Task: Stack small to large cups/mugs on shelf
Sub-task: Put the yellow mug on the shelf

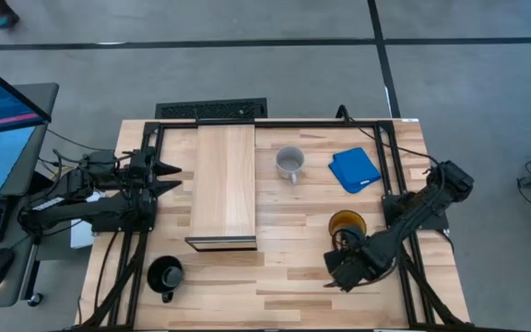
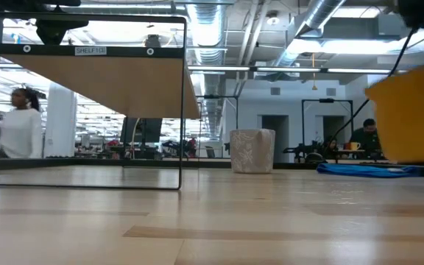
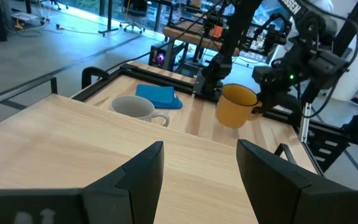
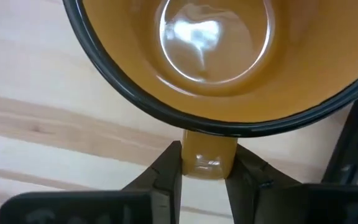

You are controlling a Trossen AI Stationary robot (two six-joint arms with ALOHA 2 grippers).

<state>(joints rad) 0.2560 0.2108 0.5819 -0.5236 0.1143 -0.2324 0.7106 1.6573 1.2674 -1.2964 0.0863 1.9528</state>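
Right gripper point(image 4: 202, 163) has its jaws pinching the handle of the yellow-orange mug point(image 1: 347, 224), held clear above the worktop point(image 1: 293, 277) right of the shelf point(image 1: 225, 180). Left gripper point(image 1: 169, 177) waits at the shelf's left edge, jaws spread. White mug point(image 1: 289, 163) stands beyond the shelf's right side; black mug point(image 1: 166, 275) near its front-left corner.

Planked wooden table point(image 1: 284, 277) carries raised pale shelf point(image 1: 225, 184). White mug point(image 1: 289, 162), blue cloth point(image 1: 354, 170), black mug point(image 1: 165, 275) rest directly on it.
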